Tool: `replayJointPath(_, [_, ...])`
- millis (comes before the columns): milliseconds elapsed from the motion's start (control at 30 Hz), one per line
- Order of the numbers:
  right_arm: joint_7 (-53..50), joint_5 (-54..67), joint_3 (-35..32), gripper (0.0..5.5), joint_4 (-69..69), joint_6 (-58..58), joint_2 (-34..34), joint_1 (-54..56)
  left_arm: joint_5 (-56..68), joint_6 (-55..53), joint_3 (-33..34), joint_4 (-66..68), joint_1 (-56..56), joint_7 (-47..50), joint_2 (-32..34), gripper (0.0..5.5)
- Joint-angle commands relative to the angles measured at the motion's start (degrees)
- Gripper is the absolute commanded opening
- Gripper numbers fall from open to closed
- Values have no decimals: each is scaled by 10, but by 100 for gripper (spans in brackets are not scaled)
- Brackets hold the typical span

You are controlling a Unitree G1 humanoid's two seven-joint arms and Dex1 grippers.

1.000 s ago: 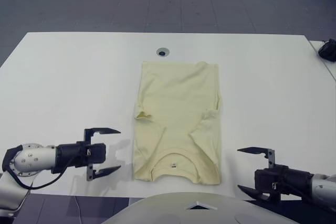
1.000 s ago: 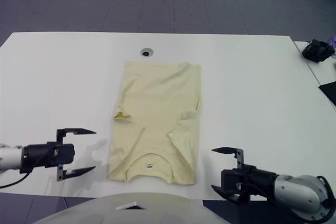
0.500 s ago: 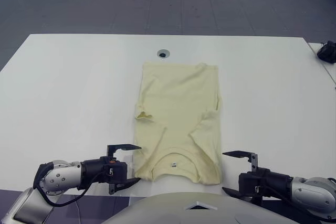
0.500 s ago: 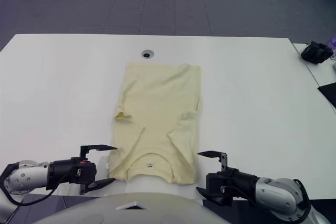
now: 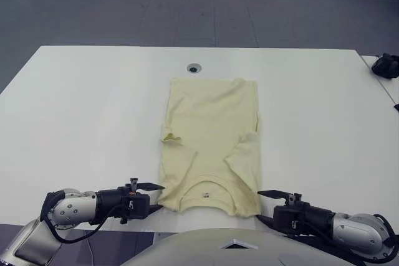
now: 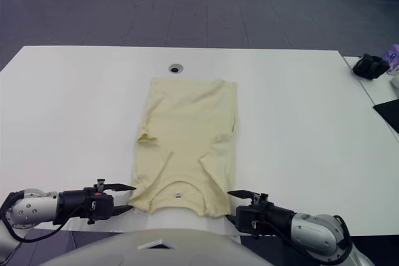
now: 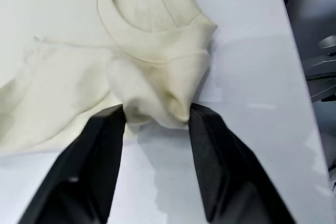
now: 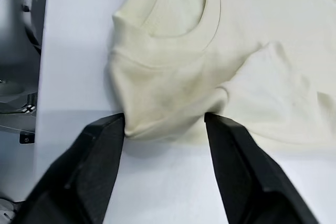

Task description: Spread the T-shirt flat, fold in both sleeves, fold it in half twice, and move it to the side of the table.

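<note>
The T-shirt [image 5: 209, 144] lay flat just short of the hole [image 5: 194, 67], sleeves folded in; both halvings and the move remained. The left gripper [image 5: 159, 196] and right gripper [image 5: 259, 205] straddled the corners farthest from the hole, seemingly still unclenched.

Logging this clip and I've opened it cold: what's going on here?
The robot is folding a T-shirt on a white table. It lies flat mid-table with both sleeves folded in, collar toward the robot. The left gripper and right gripper sit at the two near corners beside the collar, each open with a shoulder corner between its fingers. At the left one the cloth bunches up. Neither halving fold is done yet.
</note>
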State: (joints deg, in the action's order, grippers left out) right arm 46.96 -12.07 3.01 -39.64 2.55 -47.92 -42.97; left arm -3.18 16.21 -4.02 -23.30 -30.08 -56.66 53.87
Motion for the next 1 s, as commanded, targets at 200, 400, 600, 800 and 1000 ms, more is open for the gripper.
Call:
replayJointPath(200, [3,-2,10,116,9,-10,-5,35,-24,-14,-27,14,23,4,3,40])
replayJointPath(400, [19,24,-5,22,13,-17,-14,44,-40,-5,-56,28,41,1,8,1])
replayJointPath(600, [103,138,-33,0,-20,-109,-55,60,10,-77,-71,-1,40,-54,42,1])
replayJointPath(800, [159,236,-49,0,-47,-198,-91,76,100,-210,-78,-72,29,-116,87,1])
replayJointPath(1000, [210,300,-63,0,-59,-267,-138,69,195,-318,-76,-84,27,-165,105,1])
